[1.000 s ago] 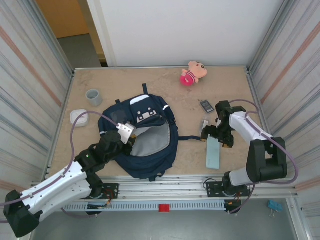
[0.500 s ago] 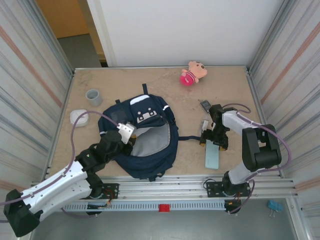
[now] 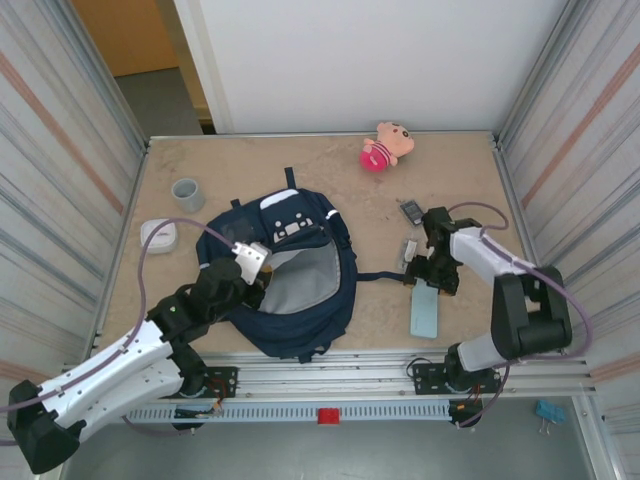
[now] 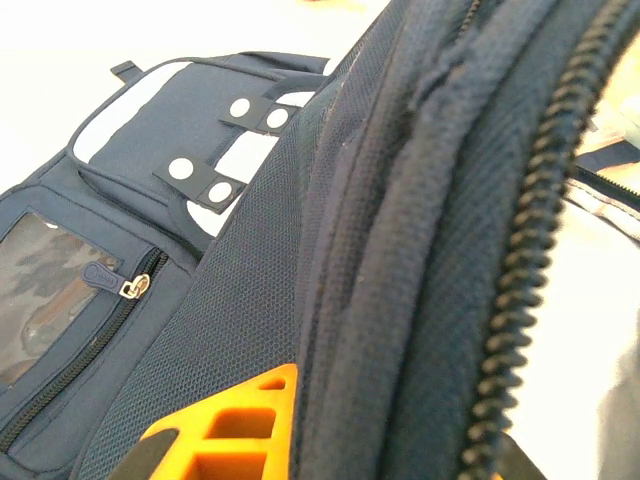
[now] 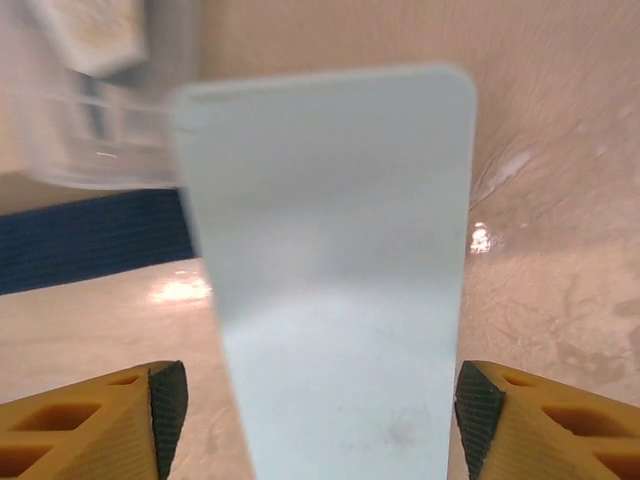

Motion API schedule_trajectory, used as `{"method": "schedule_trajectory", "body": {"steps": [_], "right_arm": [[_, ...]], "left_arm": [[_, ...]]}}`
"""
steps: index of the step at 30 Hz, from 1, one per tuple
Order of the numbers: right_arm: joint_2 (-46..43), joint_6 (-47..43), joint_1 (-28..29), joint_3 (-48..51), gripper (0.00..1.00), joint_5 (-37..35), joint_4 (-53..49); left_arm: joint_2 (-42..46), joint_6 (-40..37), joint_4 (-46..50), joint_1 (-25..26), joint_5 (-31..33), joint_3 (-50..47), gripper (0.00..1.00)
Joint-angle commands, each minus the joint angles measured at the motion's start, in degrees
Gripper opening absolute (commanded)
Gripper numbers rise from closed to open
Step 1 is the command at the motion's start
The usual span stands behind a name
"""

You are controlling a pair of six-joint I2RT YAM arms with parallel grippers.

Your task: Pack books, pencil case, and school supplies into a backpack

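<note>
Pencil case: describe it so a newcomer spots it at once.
Find the big navy backpack in the centre. To its right, near the front edge, lies the pencil case, its far end straddled by the open right gripper. It is a long, flat, pale teal slab with rounded corners, far bigger than the small dark gadget and clear piece beyond it.

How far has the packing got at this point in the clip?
Done: the backpack lies unzipped, grey lining showing, its rim held by the shut left gripper. In hand: the right gripper straddles one end of the pencil case, jaws not yet clamped. Left: the case, the dark gadget and the clear piece all lie on the table outside the bag.
</note>
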State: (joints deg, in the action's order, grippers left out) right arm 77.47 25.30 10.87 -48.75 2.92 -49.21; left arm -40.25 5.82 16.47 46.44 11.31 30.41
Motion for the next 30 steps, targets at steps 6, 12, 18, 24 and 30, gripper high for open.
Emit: {"method": "schedule_trajectory", "body": {"steps": [6, 12, 18, 24, 30], "right_arm": [[-20.31, -1.51, 0.37, 1.33, 0.62, 8.08, 8.13], [-26.61, -6.14, 4.13, 1.33, 0.57, 16.33, 20.66], [-28.25, -20.35, 15.4, 0.68, 0.55, 22.43, 34.03], [-26.83, -31.25, 23.95, 0.07, 0.62, 14.57, 37.14], [-20.21, -13.49, 15.25, -5.94, 0.7, 2.19, 15.03]], "left_arm": [[0.23, 2.81, 2.98, -0.47, -1.94, 7.39, 0.0], [-2.18, 4.37, 7.25, -0.56, -1.96, 11.71, 0.0], [-4.18, 5.94, 9.67, -2.23, -5.34, 15.96, 0.0], [-5.86, 6.22, 9.52, -5.33, -8.56, 17.76, 0.0], [-6.68, 6.04, 9.36, -5.79, -8.92, 17.98, 0.0]]}}
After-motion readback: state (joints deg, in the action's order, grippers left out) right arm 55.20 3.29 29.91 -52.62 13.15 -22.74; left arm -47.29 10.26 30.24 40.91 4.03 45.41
